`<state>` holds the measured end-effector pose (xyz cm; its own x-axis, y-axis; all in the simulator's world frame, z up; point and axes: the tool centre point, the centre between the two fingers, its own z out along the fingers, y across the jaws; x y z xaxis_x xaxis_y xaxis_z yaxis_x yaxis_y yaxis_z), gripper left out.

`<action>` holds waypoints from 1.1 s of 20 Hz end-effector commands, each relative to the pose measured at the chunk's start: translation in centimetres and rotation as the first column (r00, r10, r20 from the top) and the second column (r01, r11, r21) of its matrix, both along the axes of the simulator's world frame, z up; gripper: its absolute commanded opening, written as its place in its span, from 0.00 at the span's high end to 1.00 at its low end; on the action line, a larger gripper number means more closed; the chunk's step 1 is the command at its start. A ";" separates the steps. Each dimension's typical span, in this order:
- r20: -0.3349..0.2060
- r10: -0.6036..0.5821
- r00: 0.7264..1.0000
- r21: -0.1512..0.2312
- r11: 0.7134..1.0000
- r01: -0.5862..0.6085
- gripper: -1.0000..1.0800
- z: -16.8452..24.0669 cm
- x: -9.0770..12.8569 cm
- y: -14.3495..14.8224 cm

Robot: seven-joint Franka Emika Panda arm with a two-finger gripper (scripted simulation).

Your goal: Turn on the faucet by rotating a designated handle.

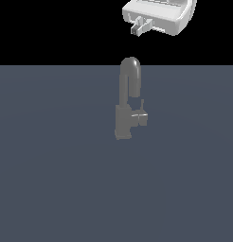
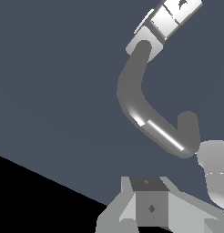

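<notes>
The grey faucet [image 1: 122,124] stands upright mid-scene on the floor, its arched spout [image 1: 130,71] rising from a block base. The handle [image 1: 140,116] is a small boxy knob on the side of the body toward the exterior view's right, with a thin lever blade pointing up. My gripper [image 1: 136,30] hangs well above the spout, apart from it, and its fingers look pressed together with nothing between them. In the wrist view the curved spout [image 2: 132,95] runs across the picture beyond my shut fingers [image 2: 150,200]. I cannot pick out the handle in that view.
The faucet stands on a flat blue-grey floor [image 1: 52,179] that stretches all around it. A pale rounded shape [image 2: 216,170] sits at the wrist view's edge beside the spout's tip. I cannot tell what it is.
</notes>
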<state>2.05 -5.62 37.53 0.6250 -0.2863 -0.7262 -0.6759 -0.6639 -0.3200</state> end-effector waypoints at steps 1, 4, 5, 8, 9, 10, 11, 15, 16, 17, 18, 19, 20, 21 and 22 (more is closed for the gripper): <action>-0.039 -0.029 0.999 0.032 0.999 0.031 1.00 -1.3 1.0 -0.5; -0.088 -0.064 0.994 0.069 0.995 0.070 1.00 -2.9 2.0 -1.0; -0.105 -0.075 0.992 0.081 0.993 0.084 1.00 -3.4 2.4 -1.2; -0.156 -0.108 0.982 0.116 0.985 0.127 1.00 -5.1 3.4 -1.7; -0.174 -0.118 0.978 0.127 0.982 0.142 1.00 -5.8 3.7 -1.9; -0.192 -0.129 0.973 0.138 0.978 0.157 1.00 -6.4 4.0 -2.1; -0.210 -0.139 0.968 0.149 0.974 0.172 1.00 -7.0 4.2 -2.2; -0.286 -0.178 0.942 0.190 0.953 0.238 1.00 -9.7 5.3 -2.9; -0.305 -0.187 0.934 0.200 0.946 0.255 1.00 -10.4 5.6 -3.0; -0.325 -0.196 0.925 0.209 0.939 0.272 1.00 -11.1 5.8 -3.1; -0.345 -0.205 0.916 0.218 0.932 0.290 1.00 -11.8 6.0 -3.3; -0.365 -0.213 0.906 0.227 0.924 0.308 1.00 -12.6 6.2 -3.4; -0.384 -0.220 0.897 0.234 0.916 0.325 1.00 -13.3 6.4 -3.5; -0.403 -0.227 0.887 0.241 0.908 0.342 1.00 -14.0 6.6 -3.6; -0.421 -0.233 0.876 0.248 0.900 0.359 1.00 -14.7 6.7 -3.7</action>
<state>8.50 -9.17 23.89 0.2405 -0.1530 -0.9585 -0.9218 -0.3453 -0.1762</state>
